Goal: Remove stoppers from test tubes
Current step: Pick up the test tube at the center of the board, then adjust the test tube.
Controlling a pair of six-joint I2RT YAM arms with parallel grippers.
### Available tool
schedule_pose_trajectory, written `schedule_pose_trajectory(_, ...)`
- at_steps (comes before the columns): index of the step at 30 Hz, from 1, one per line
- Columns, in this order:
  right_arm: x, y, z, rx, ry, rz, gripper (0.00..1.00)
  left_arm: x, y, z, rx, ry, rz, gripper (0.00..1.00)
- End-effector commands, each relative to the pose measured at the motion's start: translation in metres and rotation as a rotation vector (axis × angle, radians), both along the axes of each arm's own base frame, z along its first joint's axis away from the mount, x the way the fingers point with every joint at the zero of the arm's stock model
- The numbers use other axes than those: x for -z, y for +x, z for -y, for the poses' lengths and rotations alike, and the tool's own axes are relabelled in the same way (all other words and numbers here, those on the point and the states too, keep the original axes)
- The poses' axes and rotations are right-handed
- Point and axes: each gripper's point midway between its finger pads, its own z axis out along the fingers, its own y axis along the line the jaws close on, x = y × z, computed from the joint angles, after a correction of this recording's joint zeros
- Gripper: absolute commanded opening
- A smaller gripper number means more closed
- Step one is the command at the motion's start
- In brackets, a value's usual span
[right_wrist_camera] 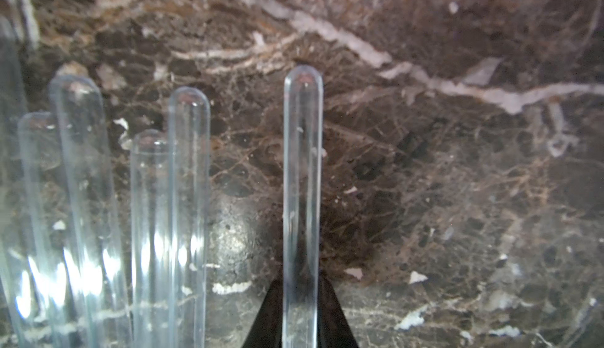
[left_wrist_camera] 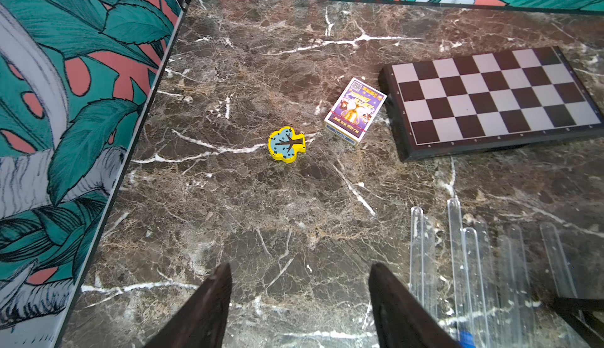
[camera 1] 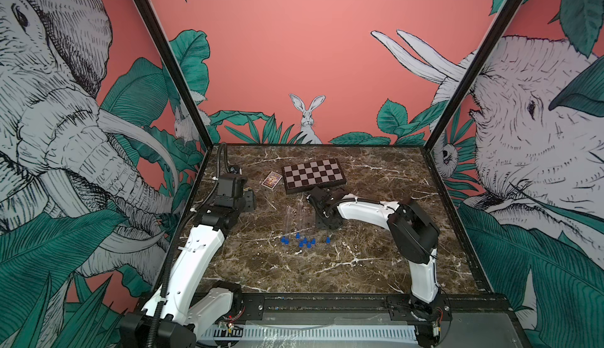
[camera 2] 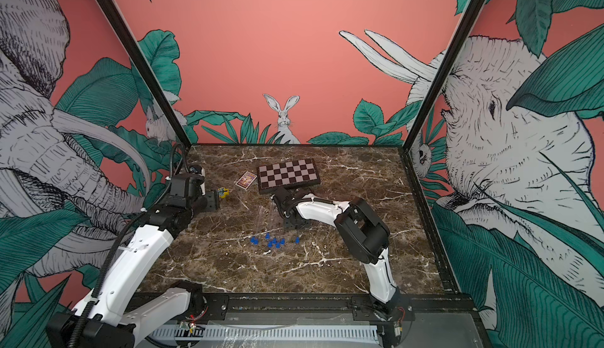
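Top views both showed slim, clear, round-ended test tubes [camera 1: 288,220] lying side by side on the brown, white-veined marble counter [camera 1: 376,264], long axes running from the black-and-white chessboard [camera 1: 313,175] toward the robot, with tiny bright-blue stepped stoppers [camera 1: 304,241] clustered at their near ends. The right hand [camera 1: 323,224], the nearer one, stood at the row's right edge; the left hand [camera 1: 250,201] hung well apart. Left wrist view showed the left hand [left_wrist_camera: 300,268] released, nothing between its dark fingers. Right wrist view showed the right hand [right_wrist_camera: 300,297] clenched on one smooth tube [right_wrist_camera: 302,173], rounded tip pointing away, its other end out of sight behind the fingers.
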Motion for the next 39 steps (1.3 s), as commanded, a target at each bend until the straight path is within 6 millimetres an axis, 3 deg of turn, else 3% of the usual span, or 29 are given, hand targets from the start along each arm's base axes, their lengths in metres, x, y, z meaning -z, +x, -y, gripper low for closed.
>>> schedule_pose_trajectory(1,-0.038,0.010,0.001,-0.037,0.029,0.116,0.15,-0.013,0.000,0.010,0.034,-0.060,0.039,0.70)
schedule_pose_trajectory(6,-0.061,0.017,0.006,-0.107,0.048,0.174,0.11,-0.015,0.008,0.023,0.073,-0.113,0.059,0.70)
schedule_pose_trajectory(11,-0.098,0.019,-0.001,-0.253,0.140,0.293,0.11,-0.015,0.021,0.059,0.208,-0.249,0.071,0.69)
schedule_pose_trajectory(17,-0.168,0.014,-0.004,-0.448,0.291,0.545,0.13,-0.020,0.052,0.135,0.378,-0.630,0.165,0.69)
schedule_pose_trajectory(23,-0.194,0.008,-0.001,-0.525,0.333,0.634,0.16,-0.025,0.070,0.223,0.511,-0.903,0.187,0.70)
schedule_pose_trajectory(26,-0.201,0.009,0.005,-0.516,0.341,0.661,0.16,-0.035,0.069,0.254,0.574,-1.031,0.211,0.70)
schedule_pose_trajectory(30,-0.207,0.013,0.016,-0.488,0.343,0.677,0.15,-0.033,0.063,0.272,0.609,-1.124,0.206,0.70)
schedule_pose_trajectory(35,-0.208,0.020,0.027,-0.444,0.338,0.681,0.15,-0.034,0.053,0.273,0.625,-1.128,0.220,0.70)
schedule_pose_trajectory(39,-0.205,0.023,0.024,-0.443,0.364,0.662,0.15,-0.038,0.045,0.281,0.676,-1.088,0.223,0.70)
